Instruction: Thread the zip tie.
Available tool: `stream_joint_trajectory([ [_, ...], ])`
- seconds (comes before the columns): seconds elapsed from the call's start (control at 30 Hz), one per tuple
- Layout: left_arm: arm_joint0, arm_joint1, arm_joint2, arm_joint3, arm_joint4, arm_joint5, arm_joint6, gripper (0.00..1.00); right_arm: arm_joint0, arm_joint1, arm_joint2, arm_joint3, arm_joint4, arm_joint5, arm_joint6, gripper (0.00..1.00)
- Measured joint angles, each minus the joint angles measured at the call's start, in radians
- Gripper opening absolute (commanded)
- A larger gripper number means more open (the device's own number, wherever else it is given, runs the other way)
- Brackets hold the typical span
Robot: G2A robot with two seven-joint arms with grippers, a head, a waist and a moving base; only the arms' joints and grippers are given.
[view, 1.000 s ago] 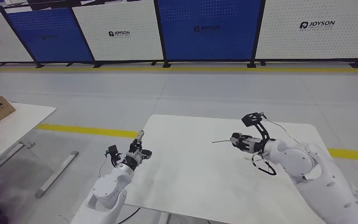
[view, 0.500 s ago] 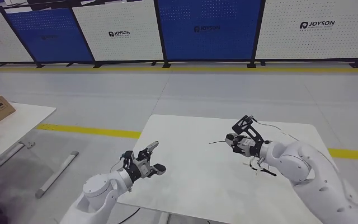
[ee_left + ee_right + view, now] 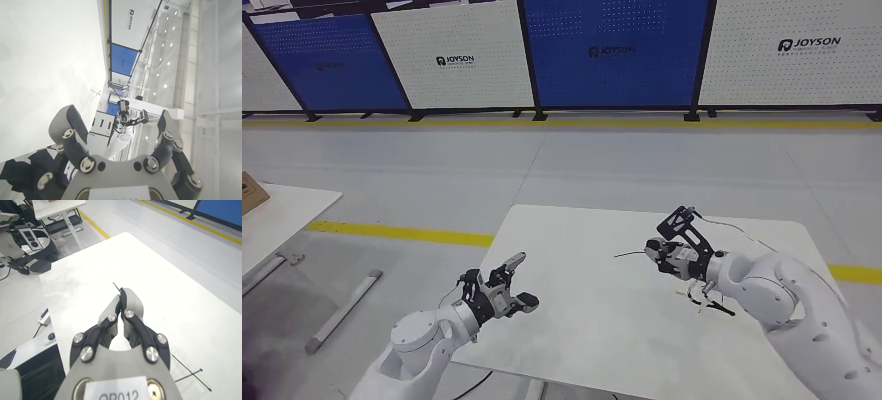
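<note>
A thin black zip tie [image 3: 627, 254] sticks out leftward from my right gripper [image 3: 651, 249], which hovers over the right half of the white table [image 3: 582, 330]. In the right wrist view that gripper [image 3: 122, 293] is shut on the tie, whose short tip [image 3: 115, 285] pokes past the fingertips. My left gripper [image 3: 522, 280] stands open and holds nothing, just above the table's left part and well apart from the tie. In the left wrist view its pads [image 3: 74, 115] are spread wide, with the right gripper [image 3: 122, 111] seen far off between them.
Two more zip ties [image 3: 191, 373] lie crossed on the table beside my right gripper; they appear small in the left wrist view [image 3: 96, 94]. A second white desk [image 3: 282, 215] stands at the far left, beyond a gap of floor.
My left gripper has swung in over the table's left edge and turned toward the middle. The right gripper has shifted slightly left with the tie. Nothing has moved in the last half second.
</note>
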State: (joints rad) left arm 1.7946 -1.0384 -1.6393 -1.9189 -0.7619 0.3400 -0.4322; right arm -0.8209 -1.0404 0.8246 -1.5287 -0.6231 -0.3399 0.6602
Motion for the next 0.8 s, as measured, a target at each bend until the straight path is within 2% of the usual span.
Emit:
stream_joint_trajectory([
  [0.13,0.0,0.0,0.0,0.0,0.0,0.0,0.0,1.0,0.013,0.002,-0.008,-0.038,-0.09,0.0,-0.042,0.0],
  [0.27,0.0,0.0,0.0,0.0,0.0,0.0,0.0,1.0,0.035,0.008,-0.049,-0.065,-0.154,0.0,-0.096,0.0],
  [0.53,0.0,0.0,0.0,0.0,0.0,0.0,0.0,1.0,0.115,0.024,-0.214,-0.055,-0.342,0.0,-0.23,0.0],
  [0.6,0.0,0.0,0.0,0.0,0.0,0.0,0.0,1.0,0.132,0.027,-0.243,-0.046,-0.358,0.0,-0.25,0.0],
  [0.8,0.0,0.0,0.0,0.0,0.0,0.0,0.0,1.0,0.133,0.027,-0.243,-0.046,-0.357,0.0,-0.25,0.0],
])
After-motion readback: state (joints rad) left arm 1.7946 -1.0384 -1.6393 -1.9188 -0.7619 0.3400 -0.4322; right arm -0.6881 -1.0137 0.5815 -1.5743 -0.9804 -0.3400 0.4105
